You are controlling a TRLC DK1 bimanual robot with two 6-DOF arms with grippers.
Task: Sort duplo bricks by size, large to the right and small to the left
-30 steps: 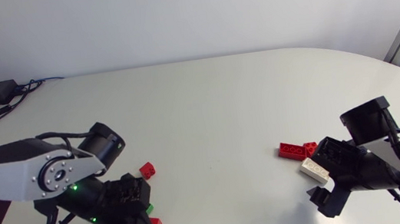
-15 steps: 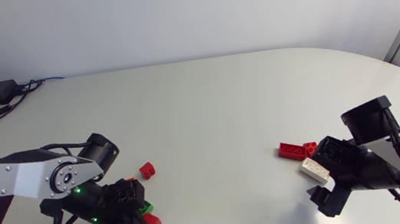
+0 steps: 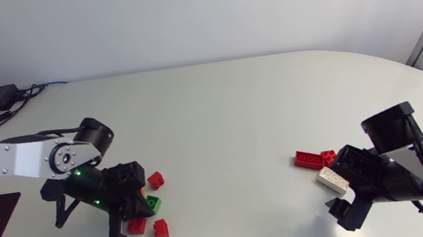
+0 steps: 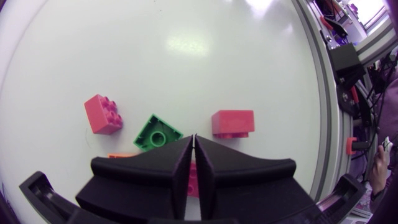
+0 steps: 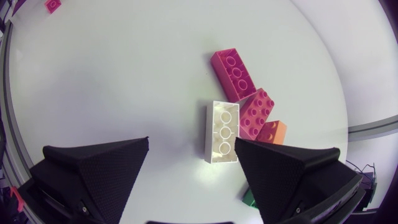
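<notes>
Small duplo bricks (image 3: 153, 202) are bunched toward the left end of the surface (image 3: 216, 93), near the front edge. From the left wrist cam, a green brick (image 4: 157, 132) sits just ahead of my left gripper (image 4: 194, 138), with a pink-red one (image 4: 102, 114) on one side and a red brick (image 4: 233, 122) on the other. All three are apart from each other. The gripper's fingers are pressed together tip to tip and I can't see anything pinched. Something red peeks out underneath it, but I can't tell what.

The big ones are at the right end: a white brick (image 5: 221, 132) lies just ahead of my right gripper (image 5: 192, 142), whose fingers are spread wide and touch nothing. A long red brick (image 5: 233, 73) and a shorter red brick (image 5: 256, 112) are bunched against the white one, and an orange brick (image 5: 272, 132) is tucked in behind. I can't judge its size, it's half hidden.

My read is that sorting's nearly done and we're at the tidy-up step. Next I'd lift the left gripper straight up so it doesn't scatter the small bricks, then check that orange one.

There's plenty of open surface between the two groups. Watch the edges though: the red small brick sits near the rim.
</notes>
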